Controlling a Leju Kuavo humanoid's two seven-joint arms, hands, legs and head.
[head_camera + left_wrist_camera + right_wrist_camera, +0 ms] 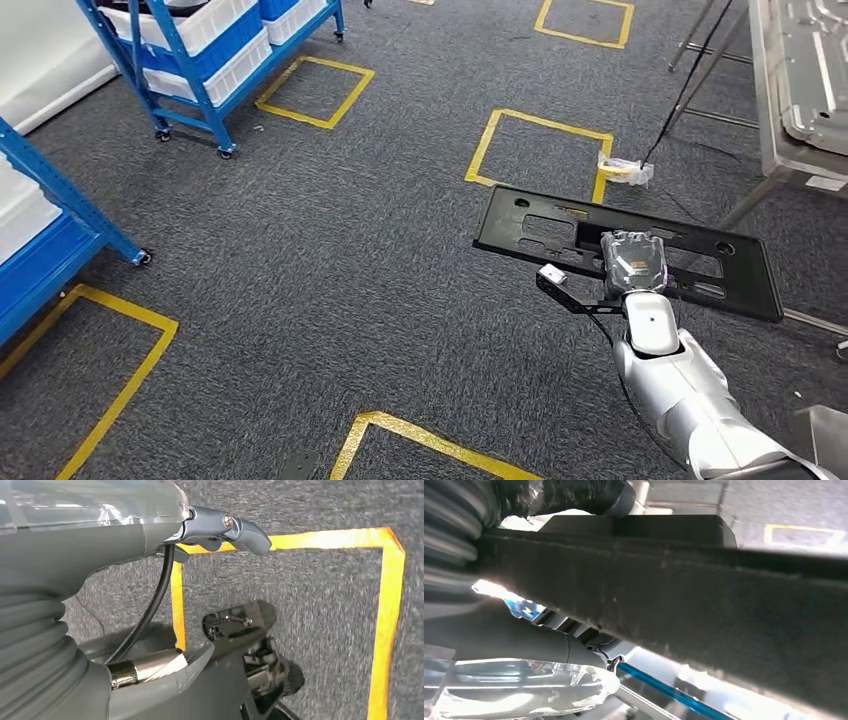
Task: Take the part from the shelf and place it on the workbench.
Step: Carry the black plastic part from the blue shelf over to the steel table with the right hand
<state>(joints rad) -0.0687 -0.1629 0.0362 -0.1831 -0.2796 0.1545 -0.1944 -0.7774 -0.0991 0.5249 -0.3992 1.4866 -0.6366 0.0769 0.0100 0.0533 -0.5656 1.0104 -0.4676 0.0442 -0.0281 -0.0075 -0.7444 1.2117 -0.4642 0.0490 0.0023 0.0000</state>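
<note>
Nearest the camera, the silver right arm (pixel 690 400) reached forward and up from the lower right, and the right hand (pixel 633 262) gripped the black panel (pixel 560 232), the part, near the middle of its near long edge. The fingers lay over the top face and, going by the right wrist view, the thumb (pixel 509 635) sat beneath, so the panel was pinched between them and carried flat over the grey carpet (pixel 330 280), clear of any surface. The left hand (pixel 220 530) hung low over a yellow floor marking (pixel 385 630); its one finger in view (pixel 245 532) held nothing, but whether the others were spread or curled I could not tell from that cramped view. So the first half looked done: the part was off the shelf and in hand. Beyond the panel, at the far right, stood the metal workbench (pixel 775 150); the blue shelf (pixel 190 90) was far off to the left. What remained was to reach the bench and set the panel down
</note>
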